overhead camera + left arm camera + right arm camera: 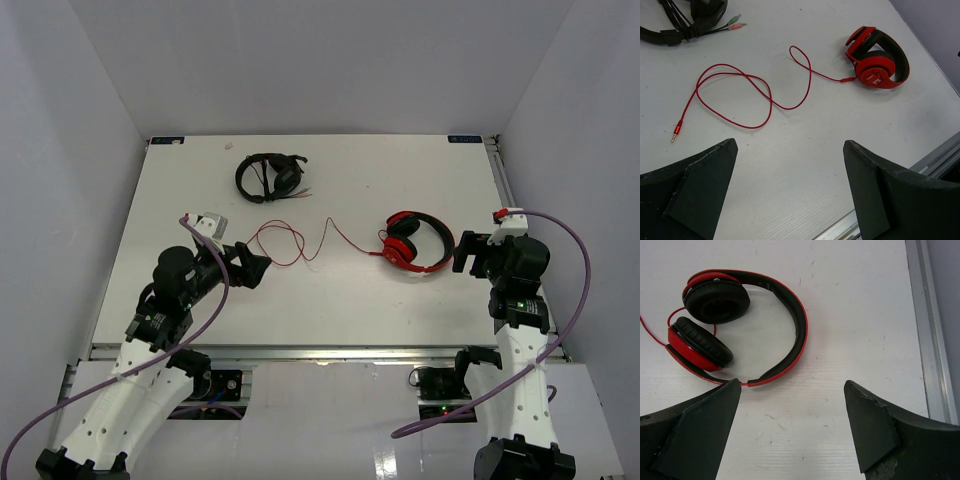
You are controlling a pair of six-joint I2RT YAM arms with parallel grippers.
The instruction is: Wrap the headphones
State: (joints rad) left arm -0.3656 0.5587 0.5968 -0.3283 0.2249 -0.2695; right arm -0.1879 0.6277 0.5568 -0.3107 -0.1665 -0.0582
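student: left gripper (258,266), right gripper (470,252), holding anything?
tutor: neither; both gape wide. headphones (415,242) lie on table (350,170) near the right one, cable (290,243) sprawled leftward. wrapping unstarted; next probably calls for pinching the plug (676,131).

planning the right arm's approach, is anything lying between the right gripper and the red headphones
Nothing. The right wrist view shows only a short stretch of bare white table between the open right gripper and the red headphones.

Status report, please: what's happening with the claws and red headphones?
Left gripper, right gripper open, empty. Red headphones on table, cable unwound. Black headphones lie apart.
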